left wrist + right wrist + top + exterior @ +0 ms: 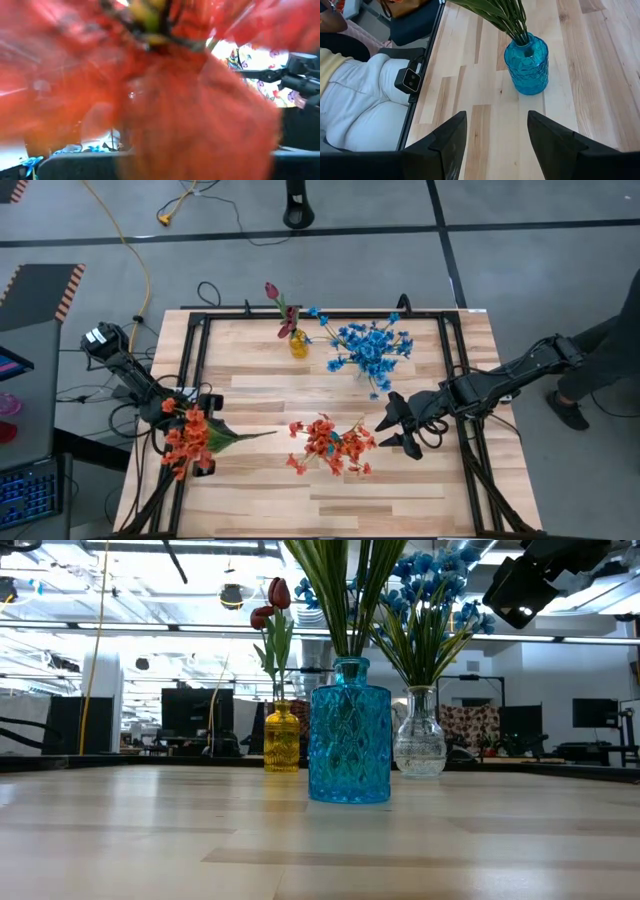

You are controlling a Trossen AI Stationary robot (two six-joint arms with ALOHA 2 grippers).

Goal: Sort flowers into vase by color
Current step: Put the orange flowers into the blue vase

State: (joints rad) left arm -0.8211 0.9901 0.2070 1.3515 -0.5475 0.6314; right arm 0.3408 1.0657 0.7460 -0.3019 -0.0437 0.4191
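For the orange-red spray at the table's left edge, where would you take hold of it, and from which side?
Best on the thin green stem, which points toward the table's middle, clear of the bulky orange-red spray. Come from above, jaws across the stem. The left gripper sits at the blossom end; the right gripper is open.

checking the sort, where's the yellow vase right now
In the high view the yellow vase stands at the table's far edge, left of the blue flowers, holding the maroon buds.

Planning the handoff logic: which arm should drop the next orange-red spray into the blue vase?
Left. The left hand is already shut on an orange-red spray, stem pointing toward the blue vase holding the other orange-red flowers. The right hand is open and empty beside that vase.
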